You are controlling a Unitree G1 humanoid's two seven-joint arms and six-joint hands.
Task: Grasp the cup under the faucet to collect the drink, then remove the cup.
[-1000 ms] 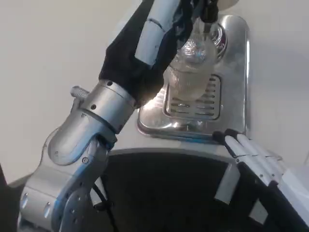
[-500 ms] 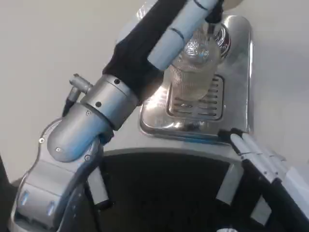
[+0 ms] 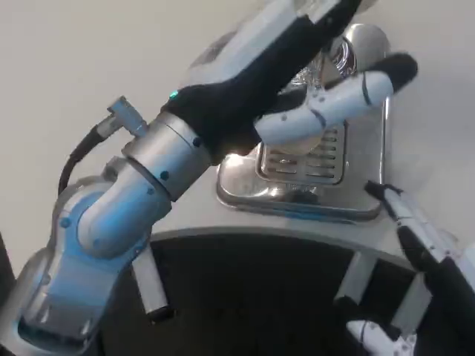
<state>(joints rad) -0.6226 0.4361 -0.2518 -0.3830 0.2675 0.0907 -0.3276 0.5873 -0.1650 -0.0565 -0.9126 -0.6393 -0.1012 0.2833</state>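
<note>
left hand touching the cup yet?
Cannot tell. In the head view the left hand lies across the cup, hiding most of it; no contact or gap shows plainly.

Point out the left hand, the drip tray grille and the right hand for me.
left hand (image 3: 297, 74), head view, on its black palm area.
drip tray grille (image 3: 319, 159), head view, on the slotted metal.
right hand (image 3: 415, 233), head view, on its extended fingers.

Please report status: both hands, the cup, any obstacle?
Left hand around cup over drip tray; grip unclear. Right hand low, apart. No obstacle seen.
</note>
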